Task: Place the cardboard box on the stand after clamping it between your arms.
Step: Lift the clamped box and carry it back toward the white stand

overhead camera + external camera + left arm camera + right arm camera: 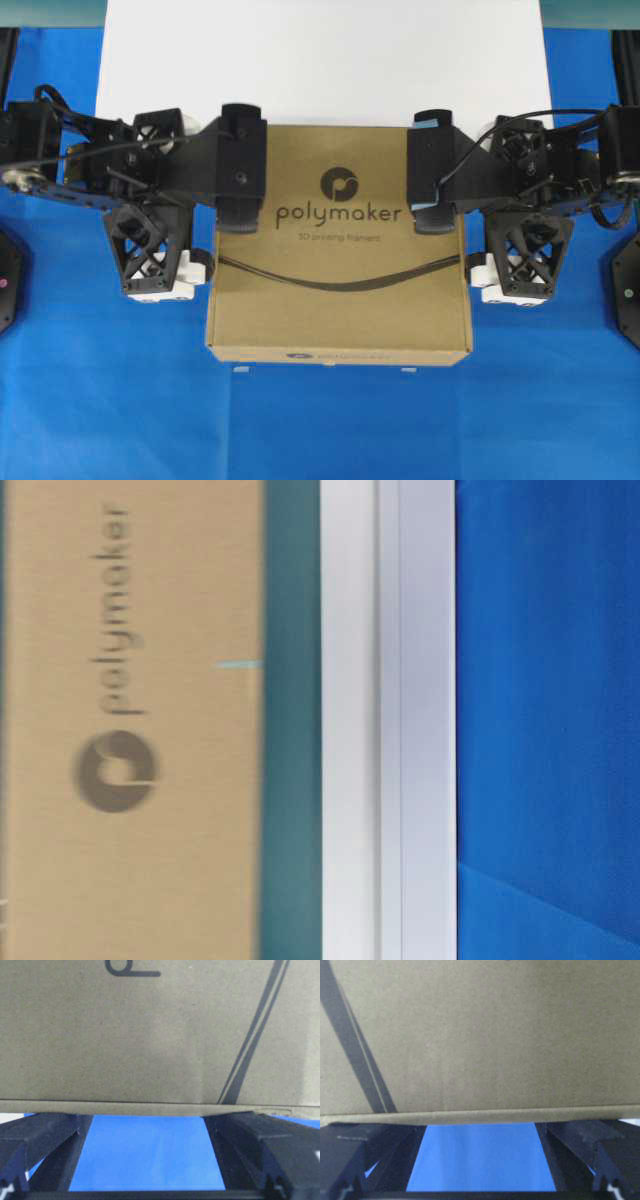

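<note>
The cardboard box [340,245] is held between the two arms above the blue cloth [100,400] — its far edge meets the near edge of the white stand [320,60]. The left gripper [205,215] presses the box's left side and the right gripper [472,215] its right side. Both grippers have fingers [35,1137] spread wide, with nothing pinched between them.

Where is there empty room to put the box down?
The white stand behind the cardboard box is bare across its whole top. The blue cloth in front of the box is free too. Beside the box it is crowded: the left hand and right hand sit close to its sides.
</note>
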